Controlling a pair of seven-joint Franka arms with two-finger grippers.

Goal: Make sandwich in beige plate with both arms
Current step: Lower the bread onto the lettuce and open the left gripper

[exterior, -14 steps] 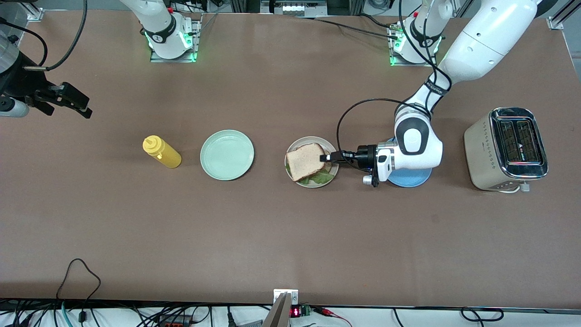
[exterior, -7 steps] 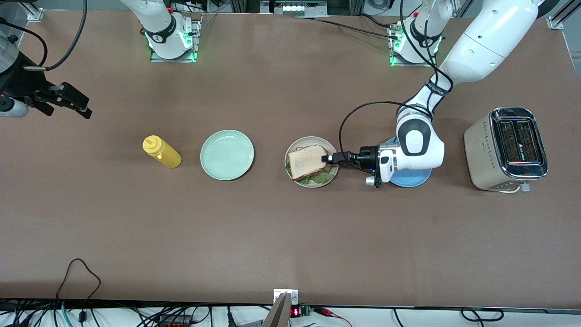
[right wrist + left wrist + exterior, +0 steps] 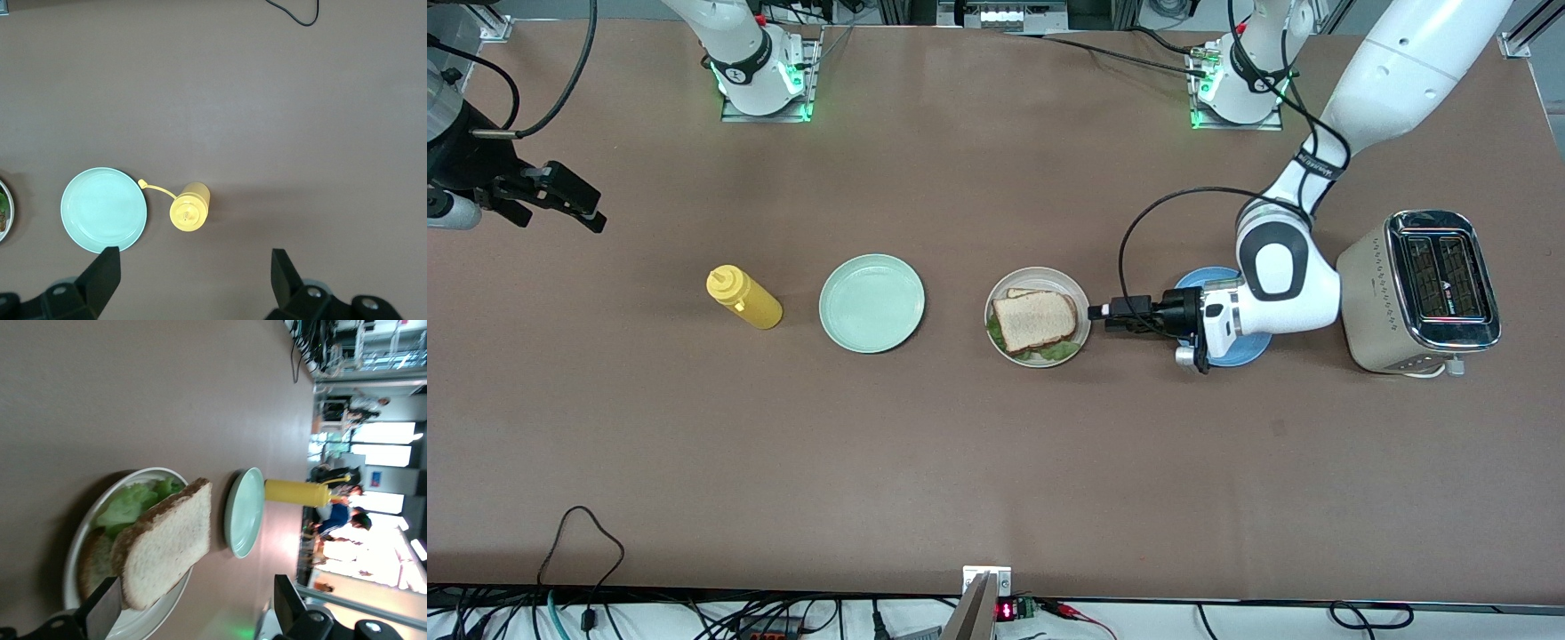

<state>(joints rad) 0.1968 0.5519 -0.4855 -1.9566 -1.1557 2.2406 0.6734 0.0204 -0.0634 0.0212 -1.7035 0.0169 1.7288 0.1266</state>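
While viewed from the high front camera, with twelve o'clock taken toward the robots' bases: sandwich [image 3: 1034,322] lying in the beige plate [image 3: 1049,277], near the middle of the table. Top slice turned a little against the lower one, with a corner of the lower slice showing at eleven o'clock and green lettuce spilling out at six o'clock. Held together only by its own weight, so better not pushed. Looks complete, by judgement from the stack alone.

Left gripper [image 3: 1096,313] at three o'clock of that plate, just beside the rim and well above the table. Jaws spread wide, holding nothing. Points flat toward the sandwich, most likely for bringing bread in from the side and not from above. Touches neither bread nor plate, confirmed by the left wrist view.

Blue plate [image 3: 1232,356] partly hidden under the left wrist, at three o'clock of the beige one. Toaster [image 3: 1418,291] farther toward three o'clock, at the left arm's end. Mint-green plate [image 3: 871,303] at nine o'clock of the beige plate, and yellow bottle [image 3: 744,298] at nine o'clock of that one.

Right gripper [image 3: 591,209] waiting over the table's edge at the right arm's end, around ten o'clock of the bottle. Fingers apart, empty. Kept well apart from the plates, presumably to leave the working space free for the left arm.
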